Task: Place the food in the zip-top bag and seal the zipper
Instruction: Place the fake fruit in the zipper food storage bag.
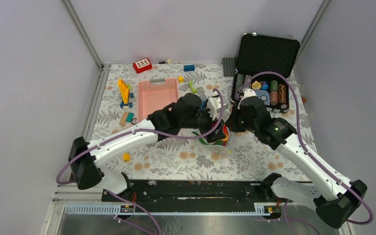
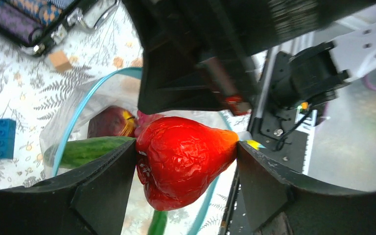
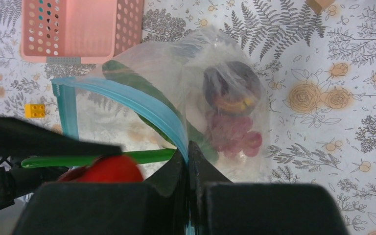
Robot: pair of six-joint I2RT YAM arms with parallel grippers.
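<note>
My left gripper (image 2: 186,156) is part open around the red piece of food (image 2: 183,156), a glossy red pepper shape, and holds it over the open mouth of the clear zip-top bag (image 3: 215,63). The red piece also shows in the right wrist view (image 3: 107,169). My right gripper (image 3: 188,156) is shut on the light-blue zipper strip (image 3: 147,105) and holds the mouth open. Inside the bag lie the maroon round fruit (image 3: 230,83), the dark red grape bunch (image 3: 232,132) and long green pods (image 3: 127,83). In the top view both grippers (image 1: 220,125) meet over the bag (image 1: 220,142) at mid table.
A pink slotted basket (image 1: 157,95) stands behind the left arm. An open black case of poker chips (image 1: 262,88) sits at the back right. Coloured building blocks (image 1: 124,93) lie scattered at the left and back. A small yellow block (image 1: 126,156) lies near the front left.
</note>
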